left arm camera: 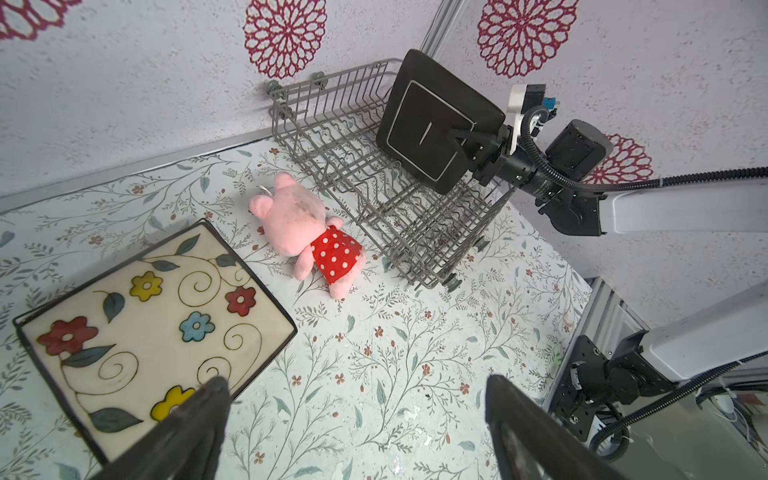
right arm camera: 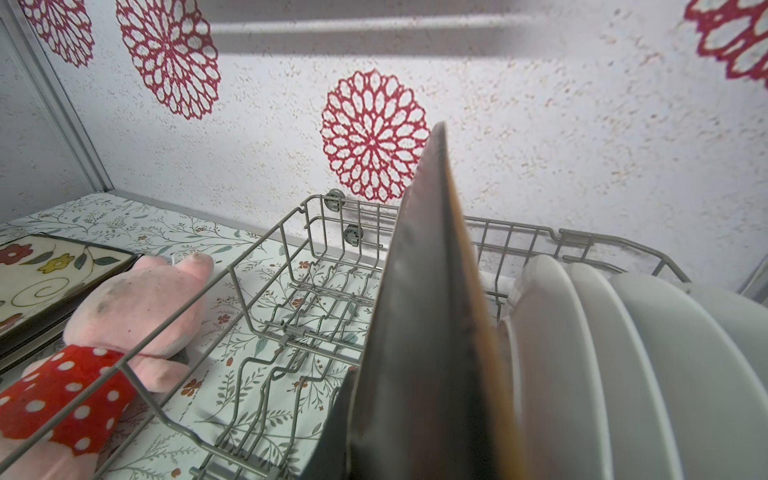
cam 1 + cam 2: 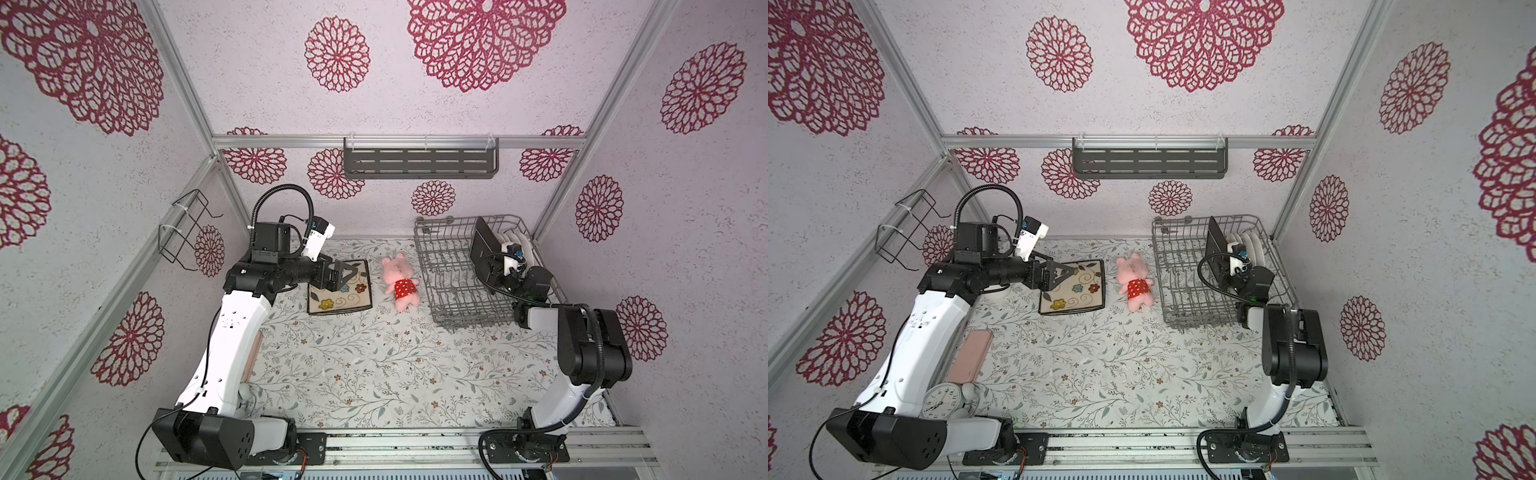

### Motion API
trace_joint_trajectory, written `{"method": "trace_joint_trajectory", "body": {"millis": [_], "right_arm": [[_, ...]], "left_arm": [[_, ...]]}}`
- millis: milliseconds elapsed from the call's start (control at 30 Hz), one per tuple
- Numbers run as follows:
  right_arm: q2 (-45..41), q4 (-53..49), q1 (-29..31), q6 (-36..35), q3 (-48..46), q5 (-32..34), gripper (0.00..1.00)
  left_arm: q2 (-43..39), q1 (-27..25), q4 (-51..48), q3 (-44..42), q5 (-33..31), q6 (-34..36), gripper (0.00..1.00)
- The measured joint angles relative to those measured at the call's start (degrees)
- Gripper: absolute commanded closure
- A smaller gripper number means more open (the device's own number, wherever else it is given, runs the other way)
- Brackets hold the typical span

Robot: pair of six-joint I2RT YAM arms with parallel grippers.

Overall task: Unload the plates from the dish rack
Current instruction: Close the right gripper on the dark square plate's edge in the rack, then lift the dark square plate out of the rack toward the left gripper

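Note:
The grey wire dish rack (image 3: 449, 286) stands at the back right of the table. My right gripper (image 3: 495, 271) is shut on one edge of a dark square plate (image 1: 432, 120) and holds it upright and tilted over the rack's right part, its low corner near the tines. Behind it, several round white plates (image 2: 623, 353) stand on edge in the rack. A cream square plate (image 3: 347, 299) with painted flowers lies flat on the table at the left. My left gripper (image 1: 357, 386) hovers open by that plate's edge, with nothing between its fingers.
A pink plush pig (image 3: 400, 282) in a red dotted dress lies between the cream plate and the rack. A pink case (image 3: 971, 355) and a white clock (image 3: 944, 401) sit at the front left by the left arm. A dark slotted shelf (image 3: 419, 164) hangs on the back wall.

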Motion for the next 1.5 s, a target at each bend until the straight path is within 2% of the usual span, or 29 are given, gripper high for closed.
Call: {"method": "trace_joint_trajectory", "body": {"millis": [533, 933, 1167, 1500], "right_arm": [[-11.1, -13.1, 6.8, -2.1, 0.0, -1.9, 1.00], [-23.6, -31.1, 18.5, -17.7, 2.2, 6.2, 1.00], [-29.0, -40.1, 25.3, -25.3, 4.5, 11.0, 1.00], [-31.8, -43.1, 31.9, -31.0, 7.6, 16.5, 1.00]], "left_arm": [[-6.7, 1.1, 1.1, -2.9, 0.4, -0.4, 0.03], [-9.2, 1.6, 3.7, -4.8, 1.2, -4.5, 0.03], [-9.4, 1.7, 9.4, -5.3, 3.0, -10.3, 0.03], [-8.9, 0.9, 19.8, -7.7, 2.5, -23.2, 0.03]]}}
